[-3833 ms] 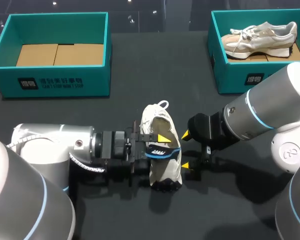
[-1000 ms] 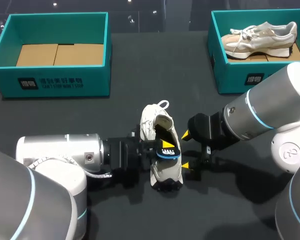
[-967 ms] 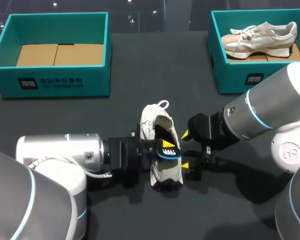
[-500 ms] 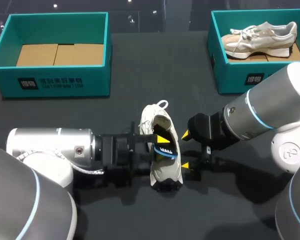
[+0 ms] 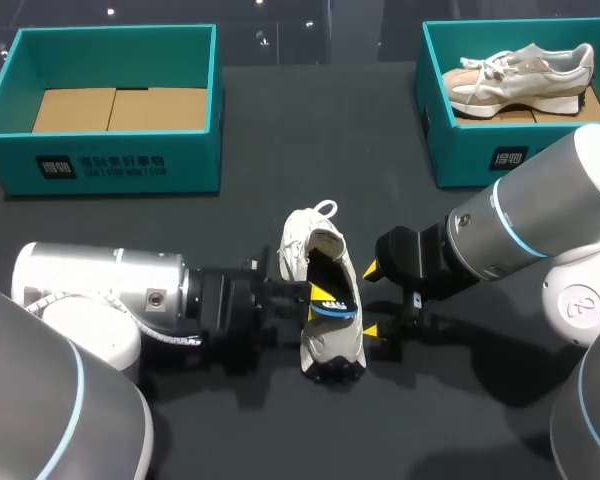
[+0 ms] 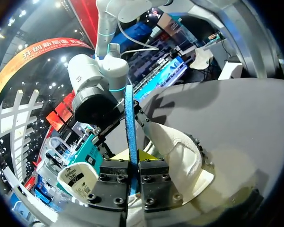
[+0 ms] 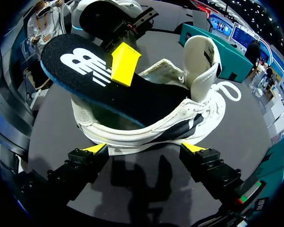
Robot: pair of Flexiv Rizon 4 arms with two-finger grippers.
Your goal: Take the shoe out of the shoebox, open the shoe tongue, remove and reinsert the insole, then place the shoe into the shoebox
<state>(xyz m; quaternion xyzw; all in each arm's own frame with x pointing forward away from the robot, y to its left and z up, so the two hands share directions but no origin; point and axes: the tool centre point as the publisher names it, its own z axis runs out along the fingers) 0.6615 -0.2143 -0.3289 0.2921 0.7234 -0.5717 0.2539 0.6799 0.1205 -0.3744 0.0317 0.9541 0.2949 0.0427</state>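
Roles: left gripper [image 6: 134, 164] clamps the black blue-edged foam insole [image 7: 97, 92] slanted in the cream mesh sneaker [image 7: 182, 120]; right gripper [image 5: 370, 300], open and empty, flanks it as a likely brace.

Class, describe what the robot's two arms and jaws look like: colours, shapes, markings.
Both the left arm and right arm are thick, rounded silver-grey cylinders with thin light-blue rings at the joints. Black wrists end in black bolted jaws with bright yellow tips.
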